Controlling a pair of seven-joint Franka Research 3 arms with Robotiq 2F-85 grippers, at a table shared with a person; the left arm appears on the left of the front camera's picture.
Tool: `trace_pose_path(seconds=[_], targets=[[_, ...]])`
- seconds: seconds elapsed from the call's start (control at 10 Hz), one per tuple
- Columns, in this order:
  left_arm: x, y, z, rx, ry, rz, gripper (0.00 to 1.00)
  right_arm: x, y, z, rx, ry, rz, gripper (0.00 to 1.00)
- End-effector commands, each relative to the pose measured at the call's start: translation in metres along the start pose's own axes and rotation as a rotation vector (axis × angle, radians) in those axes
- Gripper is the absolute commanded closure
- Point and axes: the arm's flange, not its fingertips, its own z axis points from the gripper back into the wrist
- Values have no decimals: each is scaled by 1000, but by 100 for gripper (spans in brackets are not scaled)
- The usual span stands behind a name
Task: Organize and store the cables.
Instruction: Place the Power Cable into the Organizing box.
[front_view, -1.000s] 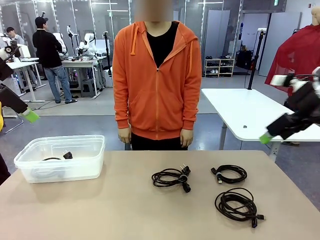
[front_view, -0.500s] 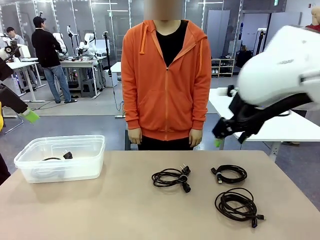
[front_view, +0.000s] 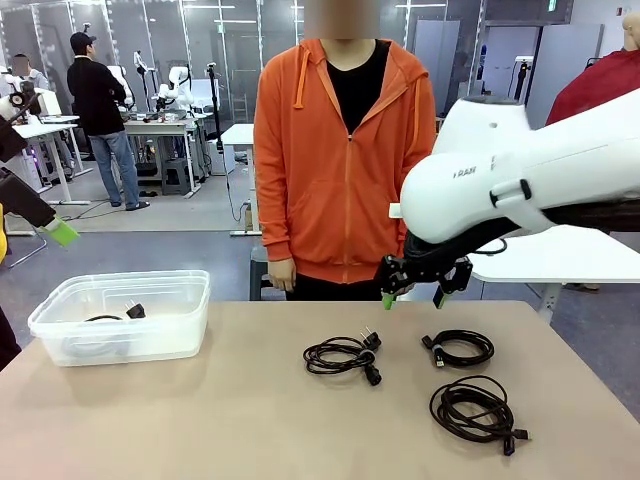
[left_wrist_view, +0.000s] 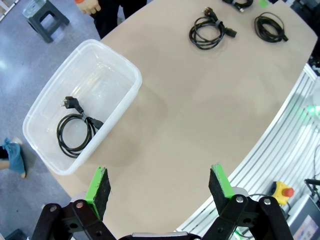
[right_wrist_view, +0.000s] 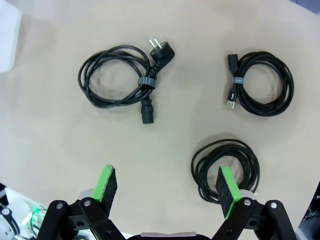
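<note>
Three black coiled cables lie on the tan table: a power cord (front_view: 340, 355) in the middle, a USB cord (front_view: 460, 347) to its right, and a larger coil (front_view: 475, 408) nearer the front. My right gripper (front_view: 412, 296) hangs open above the table's far edge, over these coils. Looking down from it, the power cord (right_wrist_view: 117, 77), the USB cord (right_wrist_view: 260, 82) and the larger coil (right_wrist_view: 225, 167) show past its open gripper (right_wrist_view: 167, 187). Another cable (left_wrist_view: 75, 131) rests inside the clear bin (left_wrist_view: 127, 75). My left gripper (left_wrist_view: 160, 187) is open, high above the bin.
The clear plastic bin (front_view: 190, 330) stands at the table's left. A person in an orange hoodie (front_view: 340, 170) stands at the far edge, hands down. A white table (front_view: 560, 265) sits behind on the right. Bare tabletop spreads between bin and coils.
My right arm has swung in from the right to hang over the far middle of the table. The person has stepped slightly right. The left arm and cables have not moved.
</note>
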Motion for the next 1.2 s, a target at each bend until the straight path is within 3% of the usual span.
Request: trace_pose_path(seconds=[0.0,0.1,0.2,0.6,0.7,1.0,1.1], targets=[[-3,-2,1,-2,-4,8,0,0,9,5,-27,-57,-44,0],[-3,-2,1,-2,-4,8,0,-9,-3,24,-35,-65,-7,0],[-3,-2,1,-2,-4,8,0,1,2,-1,-2,-13,-17,0],[-3,-2,1,-2,-4,8,0,0,1,4,-7,-19,-15,0],[-3,-2,1,-2,-4,8,0,18,10,-12,68,10,-28,0],[-3,-2,1,-2,-4,8,0,49,21,-55,42,139,-95,0],[-3,-2,1,-2,-4,8,0,55,29,-73,-3,141,-107,0]])
